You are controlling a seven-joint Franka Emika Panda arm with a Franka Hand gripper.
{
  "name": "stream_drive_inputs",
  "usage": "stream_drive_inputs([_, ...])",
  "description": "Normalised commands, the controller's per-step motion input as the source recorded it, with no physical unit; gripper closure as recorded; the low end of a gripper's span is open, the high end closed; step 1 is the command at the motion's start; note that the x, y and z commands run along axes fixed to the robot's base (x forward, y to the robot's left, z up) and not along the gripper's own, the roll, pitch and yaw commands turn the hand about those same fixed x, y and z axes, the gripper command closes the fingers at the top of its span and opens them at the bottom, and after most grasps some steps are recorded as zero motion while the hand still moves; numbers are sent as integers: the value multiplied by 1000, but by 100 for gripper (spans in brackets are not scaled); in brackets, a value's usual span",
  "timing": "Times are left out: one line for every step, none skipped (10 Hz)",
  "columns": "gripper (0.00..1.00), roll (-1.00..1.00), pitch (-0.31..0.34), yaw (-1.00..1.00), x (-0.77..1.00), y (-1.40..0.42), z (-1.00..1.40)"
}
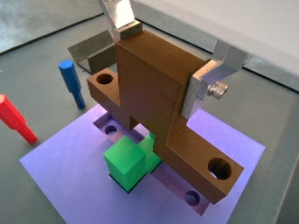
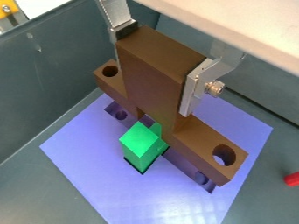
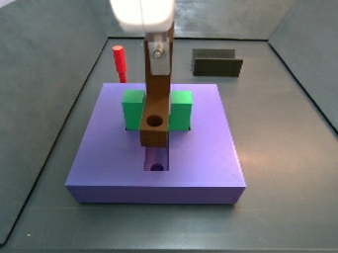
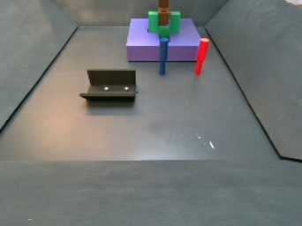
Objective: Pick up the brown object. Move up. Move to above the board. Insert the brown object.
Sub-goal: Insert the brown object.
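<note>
In both wrist views the hand (image 1: 163, 59) is closing its two silver fingers (image 1: 219, 74) on the brown object (image 1: 158, 92), gripping the flat sides of the bar near the end away from the crosspiece. The piece is hanging upright below the hand, crosspiece downward, directly over the board (image 1: 65, 162).

The brown object is looking rigid and wood-like, probably light for its size, with smooth flat faces that give the pads a broad seat but may let it slip or twist if it catches going in. The present hold, across the narrow bar high up, is looking sound; it is leaving the crosspiece and its round holes free to enter the groove.

In a side view the bar (image 3: 156, 91) is standing vertically under the hand (image 3: 157, 49), its lower part down between the arms of the green block (image 3: 134, 111) on top of the board (image 3: 185, 163), over the long central groove. Whether it is already touching the groove bottom I cannot tell.

Farther off, a red peg (image 3: 119, 63) is standing at the board's far left corner and a dark box (image 3: 216, 64) is lying beyond the board to the right. In a side view the fixture (image 4: 109, 86) is sitting well apart on the floor.
</note>
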Motion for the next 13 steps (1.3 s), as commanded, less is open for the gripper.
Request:
stream_drive_inputs([100,-216,-80,-17,-97,14,-223])
stream_drive_inputs([100,-210,-90,-9,-126,23,-240])
stream_drive_inputs([100,-206,-86,-3,-137,34,-217])
stream_drive_inputs([100,-170,-81,0,-91,29,-203])
stream_drive_inputs([100,-90,-44,0,0,37,-177])
stream_drive_inputs([100,-10,0,0,157,0,-129])
stream_drive_inputs([100,0,1,0,280,0,-51])
stream_drive_inputs([100,41,23,0,291,0,-54])
stream_drive_inputs([100,71,14,0,191,0,-69])
stream_drive_inputs([100,107,4,0,86,0,-103])
stream_drive_inputs([100,126,0,0,0,0,-120])
stream_drive_inputs([100,119,0,0,0,0,-100])
stream_drive_inputs([100,134,4,0,0,0,-97])
